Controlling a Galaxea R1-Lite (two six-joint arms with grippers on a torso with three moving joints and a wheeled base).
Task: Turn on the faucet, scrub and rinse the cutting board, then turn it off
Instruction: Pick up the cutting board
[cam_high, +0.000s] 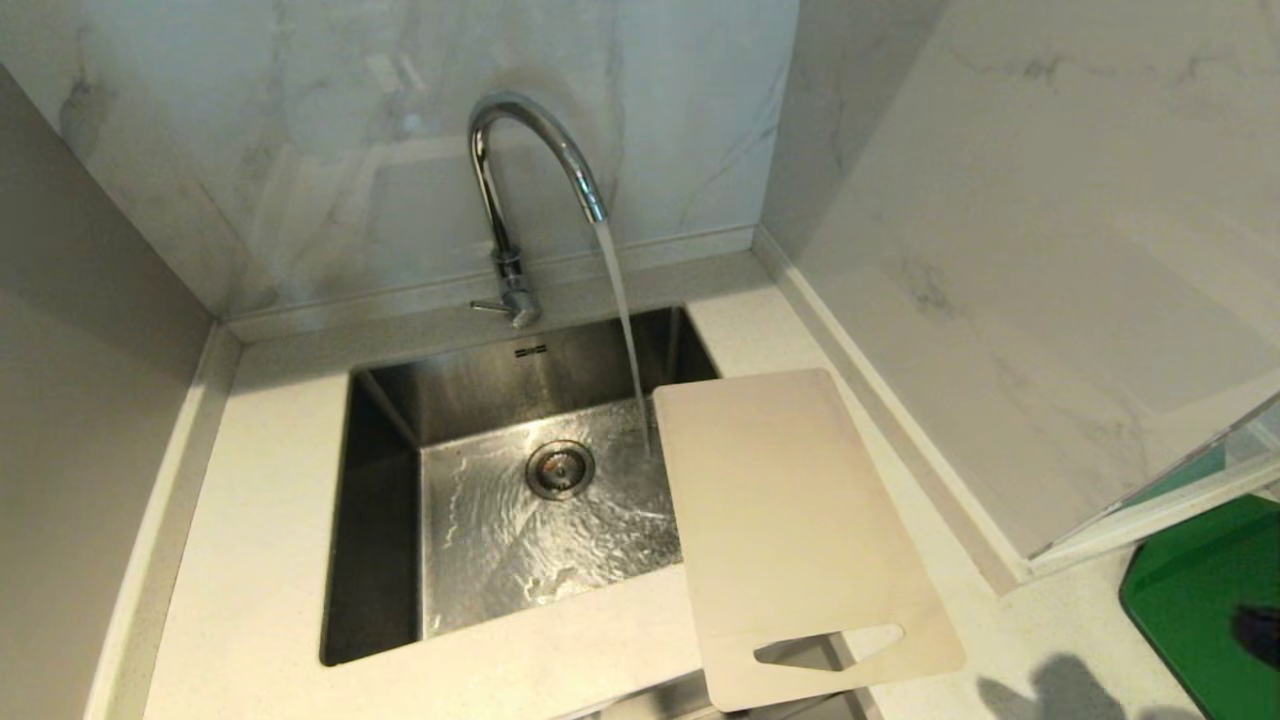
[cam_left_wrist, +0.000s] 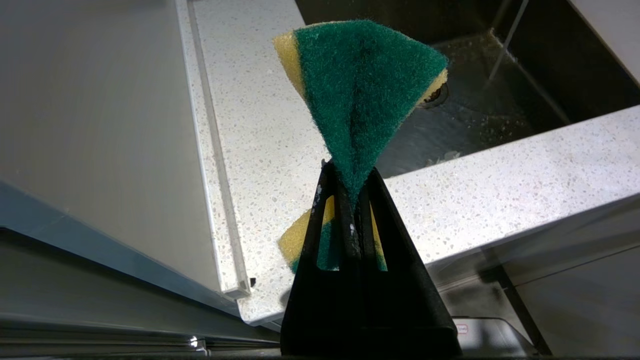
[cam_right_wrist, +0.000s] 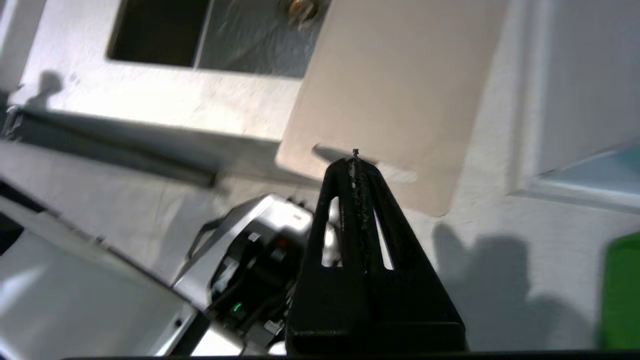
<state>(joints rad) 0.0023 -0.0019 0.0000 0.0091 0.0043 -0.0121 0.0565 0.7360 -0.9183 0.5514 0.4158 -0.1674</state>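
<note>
Water was seen running from the faucet (cam_high: 520, 190) into the sink (cam_high: 385, 520), and the board (cam_high: 790, 530) was laid on the tabletop (cam_high: 260, 560) at the sink's right edge, its near end overhanging the front edge. A sponge (cam_left_wrist: 362, 95) was clamped in the left gripper (cam_left_wrist: 350, 195) over the front edge. The right gripper (cam_right_wrist: 356, 162) was pressed together, empty, above the board's near end.

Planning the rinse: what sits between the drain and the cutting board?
Only wet sink floor, where the stream lands; head view shows it between drain and cutting board.
</note>
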